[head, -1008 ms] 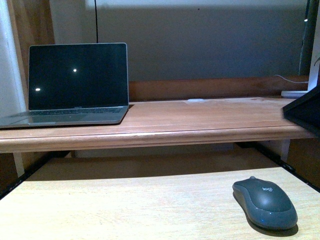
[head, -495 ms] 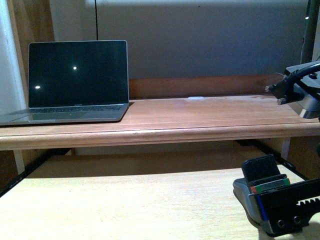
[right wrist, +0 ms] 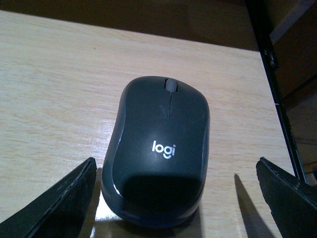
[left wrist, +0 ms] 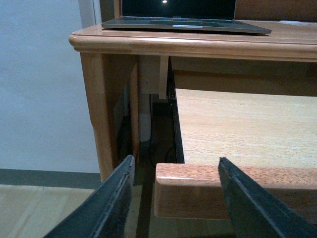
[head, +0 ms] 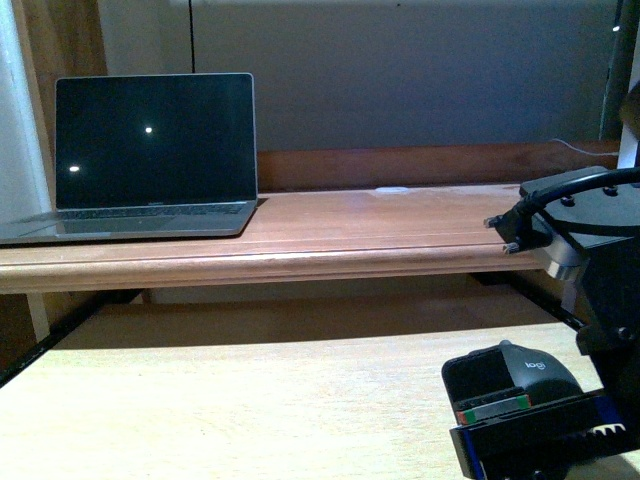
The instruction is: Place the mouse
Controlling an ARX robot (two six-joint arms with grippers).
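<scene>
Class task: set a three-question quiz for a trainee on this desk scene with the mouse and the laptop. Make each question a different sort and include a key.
1. True or false: the right gripper is shut on the mouse.
2. Where is the laptop? A: on the upper shelf; B: on the lower board beside the mouse; C: on the floor.
3. Fill in: the mouse's logo reads ____.
Key: 1 false, it is open, straddling the mouse; 2 A; 3 logi.
</scene>
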